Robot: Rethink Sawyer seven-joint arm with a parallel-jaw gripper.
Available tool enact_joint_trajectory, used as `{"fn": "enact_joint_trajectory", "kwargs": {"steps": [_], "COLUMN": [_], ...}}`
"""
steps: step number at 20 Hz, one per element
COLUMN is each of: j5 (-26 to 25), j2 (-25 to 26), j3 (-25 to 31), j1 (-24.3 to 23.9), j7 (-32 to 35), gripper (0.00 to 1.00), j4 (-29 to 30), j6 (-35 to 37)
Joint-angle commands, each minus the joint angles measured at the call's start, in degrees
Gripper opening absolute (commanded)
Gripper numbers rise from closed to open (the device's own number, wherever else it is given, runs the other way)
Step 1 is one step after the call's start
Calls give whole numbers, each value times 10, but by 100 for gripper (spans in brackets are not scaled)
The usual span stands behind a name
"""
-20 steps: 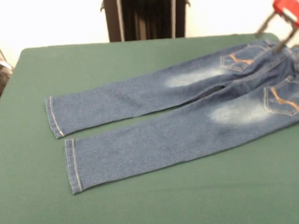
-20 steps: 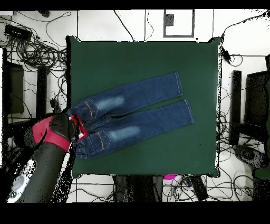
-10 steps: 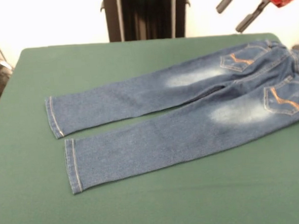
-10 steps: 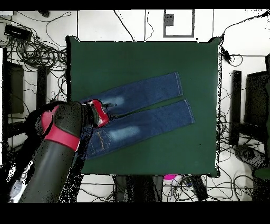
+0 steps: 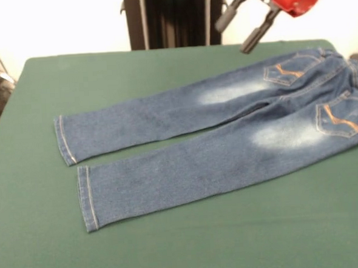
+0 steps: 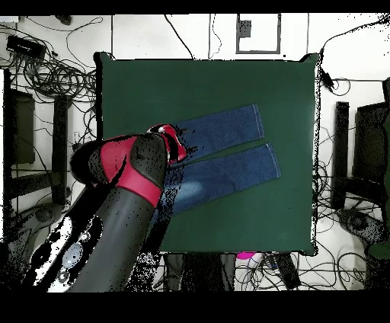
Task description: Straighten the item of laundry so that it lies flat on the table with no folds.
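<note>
The jeans [image 5: 227,131] are being shown spread flat on the green table [image 5: 173,243], both legs side by side, waistband at its edge. The gripper [image 5: 239,28] is being held well above them, its fingers parted and empty.

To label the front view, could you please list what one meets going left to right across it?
Bare table → leg hems of the jeans → pincer, open, raised above the table → back pockets of the jeans.
</note>
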Motion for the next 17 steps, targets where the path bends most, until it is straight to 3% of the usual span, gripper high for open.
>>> {"fn": "enact_joint_trajectory", "kwargs": {"steps": [1, 17], "j5": [28, 21], "j2": [24, 47], "j3": [110, 102], "j1": [-15, -14], "j7": [35, 42], "gripper": [100, 100], "j4": [54, 35], "j6": [-26, -19]}}
